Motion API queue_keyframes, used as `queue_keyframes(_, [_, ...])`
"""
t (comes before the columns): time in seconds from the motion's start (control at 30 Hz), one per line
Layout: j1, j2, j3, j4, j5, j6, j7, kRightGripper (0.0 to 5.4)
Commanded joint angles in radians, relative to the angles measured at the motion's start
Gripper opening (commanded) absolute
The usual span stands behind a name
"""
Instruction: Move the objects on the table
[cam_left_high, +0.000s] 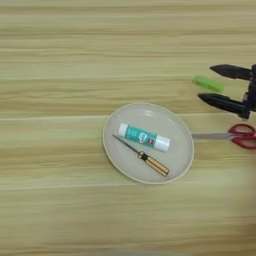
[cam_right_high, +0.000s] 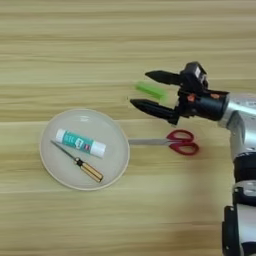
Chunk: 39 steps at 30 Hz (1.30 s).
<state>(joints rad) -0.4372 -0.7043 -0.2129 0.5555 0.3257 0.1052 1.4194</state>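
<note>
A round beige plate (cam_left_high: 120, 160) lies on the wooden table (cam_left_high: 60, 60). In it rest a white glue stick with a teal label (cam_left_high: 143, 137) and a small screwdriver with an amber handle (cam_left_high: 145, 157). Scissors with red handles (cam_right_high: 170, 142) lie flat on the table just right of the plate, blades toward it. A short green bar (cam_right_high: 150, 90) lies further back. My right gripper (cam_right_high: 139, 90) is open, its two black fingers (cam_right_high: 150, 108) straddling the green bar, one behind it and one in front. I cannot tell whether the fingers touch the bar.
The silver forearm (cam_right_high: 240, 115) comes in from the right edge and runs down the right side of the right eye view. Bare wood stretches to the left of and behind the plate.
</note>
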Motion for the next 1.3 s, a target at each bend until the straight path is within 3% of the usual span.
queue_keyframes(0.03, [0.019, -0.104, -0.042, -0.032, 0.004, -0.015, -0.013, 5.36])
queue_keyframes(0.2, [0.075, -0.136, -0.038, 0.015, -0.025, -0.048, -0.010, 5.36])
queue_keyframes(0.43, [0.077, -0.150, -0.024, 0.157, -0.083, -0.143, -0.024, 5.36])
queue_keyframes(0.83, [-0.004, -0.157, 0.033, 0.415, -0.234, -0.344, -0.160, 5.36])
queue_keyframes(1.1, [-0.044, -0.153, 0.040, 0.523, -0.265, -0.406, -0.211, 5.36])
queue_keyframes(1.3, [-0.054, -0.155, 0.055, 0.516, -0.274, -0.411, -0.180, 5.36])
